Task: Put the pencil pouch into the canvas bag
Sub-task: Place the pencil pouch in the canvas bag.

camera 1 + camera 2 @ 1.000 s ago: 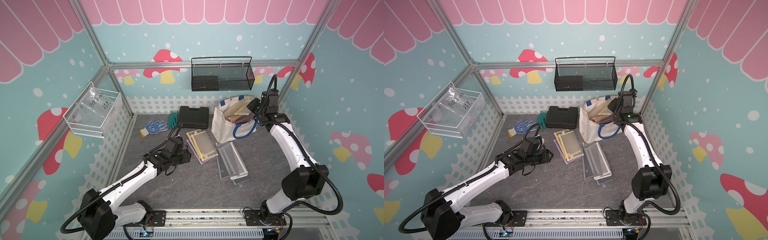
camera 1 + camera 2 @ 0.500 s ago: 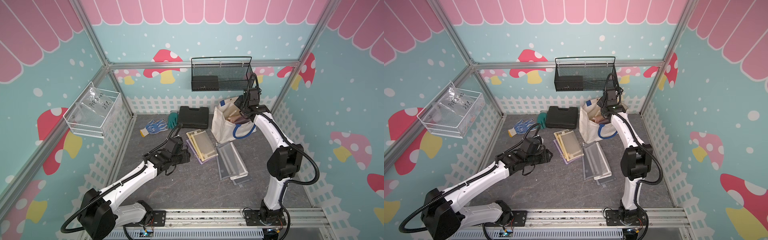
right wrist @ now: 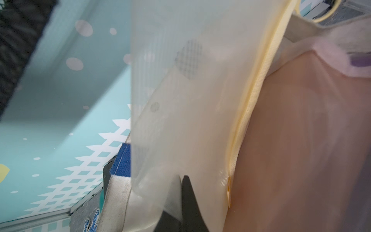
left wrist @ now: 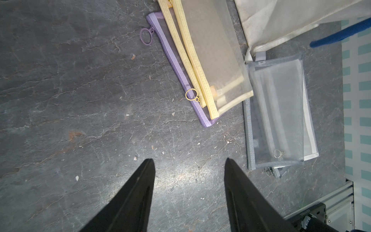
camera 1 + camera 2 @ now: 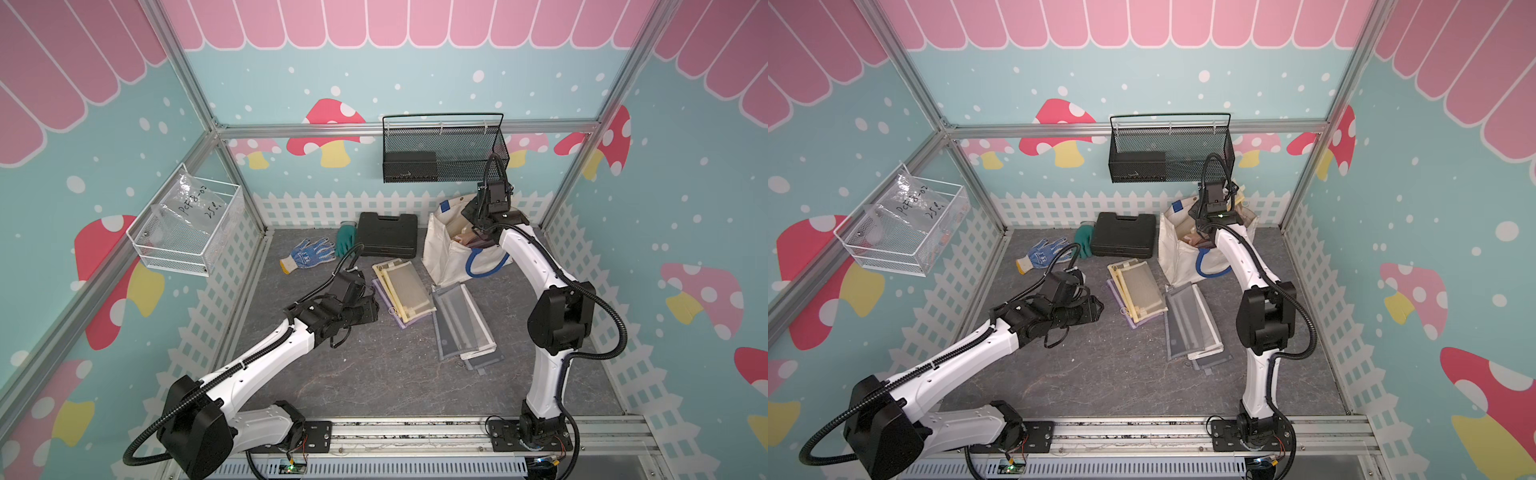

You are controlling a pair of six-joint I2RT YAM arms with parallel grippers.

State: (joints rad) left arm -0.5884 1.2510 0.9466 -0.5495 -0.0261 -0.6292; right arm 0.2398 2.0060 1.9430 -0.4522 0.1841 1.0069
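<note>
We pinch the yellow pouch (image 3: pixel 190 90) tight in our right gripper (image 3: pixel 181 178) over the canvas bag (image 5: pixel 451 257) to drop it in, while our left gripper (image 4: pixel 189 162) hovers half-open, empty.

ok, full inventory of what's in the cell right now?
bag: 1, cream with blue handles, back right of the table
held pouch: 1, clear with yellow edge, at the bag's mouth
yellow pouches: seemingly 2, mid-table, on the purple pouch
purple pouch: 1, under the yellow ones
grey pouches: at least 2, beside the yellow stack
white-edged pouch: 1, in the grey stack
case: 1, black, back centre
blue glove: 1, blue-white, back left
green glove: 1, beside the case
mesh basket: 1, black, back wall
wire basket: 1, white, left wall
plastic bag: 1, clear, in the wire basket
left jaws: open, over bare table
right jaws: shut on the held pouch, over the bag
</note>
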